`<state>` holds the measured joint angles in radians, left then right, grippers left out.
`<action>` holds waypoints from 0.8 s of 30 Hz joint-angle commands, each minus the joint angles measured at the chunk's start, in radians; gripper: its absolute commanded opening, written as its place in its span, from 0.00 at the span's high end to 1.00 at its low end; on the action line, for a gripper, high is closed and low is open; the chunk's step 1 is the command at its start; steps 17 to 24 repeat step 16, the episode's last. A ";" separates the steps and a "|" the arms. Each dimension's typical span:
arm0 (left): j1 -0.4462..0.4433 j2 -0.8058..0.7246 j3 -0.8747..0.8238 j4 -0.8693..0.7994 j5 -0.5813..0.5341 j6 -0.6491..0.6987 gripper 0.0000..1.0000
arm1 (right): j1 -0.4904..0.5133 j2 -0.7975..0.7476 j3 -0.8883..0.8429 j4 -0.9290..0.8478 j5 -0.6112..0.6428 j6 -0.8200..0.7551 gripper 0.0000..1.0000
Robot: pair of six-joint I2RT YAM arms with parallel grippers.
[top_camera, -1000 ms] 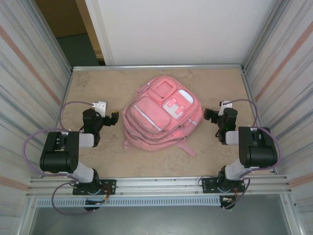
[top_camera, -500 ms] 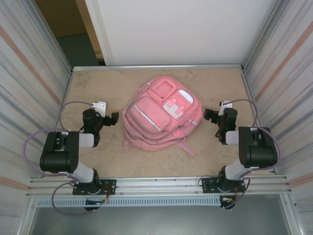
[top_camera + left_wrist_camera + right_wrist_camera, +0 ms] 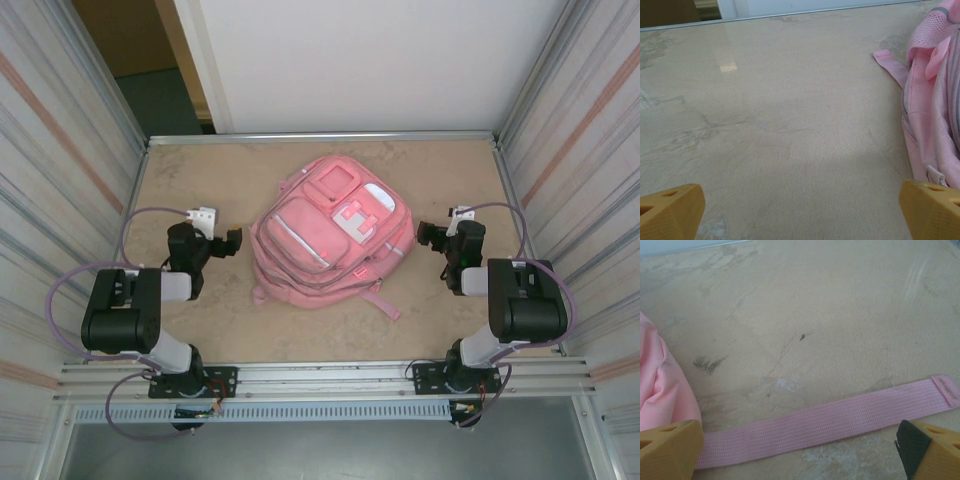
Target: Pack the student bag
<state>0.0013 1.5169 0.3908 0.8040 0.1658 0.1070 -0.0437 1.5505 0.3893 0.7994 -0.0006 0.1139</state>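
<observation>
**Table** (image 3: 200, 180): tan, mottled surface. Arm bases are bolted at the near edge, at 7 and 5 o'clock of the bag.

**Left gripper** (image 3: 225, 242) (image 3: 800, 210): at 9 o'clock of the bag, just beside its flank and not touching it. The claw is spread wide and holds nothing. In the left wrist view, bare table lies between the orange fingertips (image 3: 670, 207).

**Right gripper** (image 3: 428, 235) (image 3: 800, 450): at 3 o'clock of the bag, close to its side. The claw is spread wide and empty. In the right wrist view, a flat pink strap (image 3: 830, 420) lies loose on the table, running from one fingertip (image 3: 667, 447) toward the other.

**Student bag** (image 3: 325, 240) (image 3: 935, 115) (image 3: 665, 385): pink, lying flat at mid-table between the two claws with its zip pockets facing up. The same strap (image 3: 385, 300) trails from its 5 o'clock corner.

**White panel** (image 3: 380, 60): at 12 o'clock, beyond the table's far edge.
</observation>
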 commanded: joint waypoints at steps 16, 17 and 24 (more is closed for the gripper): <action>0.011 -0.005 0.014 0.000 0.021 -0.009 0.01 | 0.002 -0.008 0.022 -0.003 0.008 -0.025 0.01; 0.011 -0.005 0.014 0.000 0.021 -0.009 0.01 | 0.002 -0.008 0.022 -0.003 0.008 -0.025 0.01; 0.011 -0.005 0.014 0.000 0.021 -0.009 0.01 | 0.002 -0.008 0.022 -0.003 0.008 -0.025 0.01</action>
